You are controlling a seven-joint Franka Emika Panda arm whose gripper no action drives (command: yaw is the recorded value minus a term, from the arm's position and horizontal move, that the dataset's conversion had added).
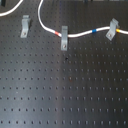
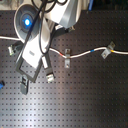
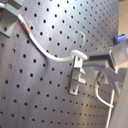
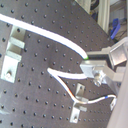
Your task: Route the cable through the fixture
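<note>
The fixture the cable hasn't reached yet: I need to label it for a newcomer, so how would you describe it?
In the first exterior view, look along the far edge of the black perforated board, where three grey clips stand in a row. It is the fixture at the first exterior view's left. Unlike the other two, the cable does not pass through it.

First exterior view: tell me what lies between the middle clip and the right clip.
In the first exterior view, only the cable with its blue band spans from the middle fixture to the right fixture, over bare perforated board.
</note>
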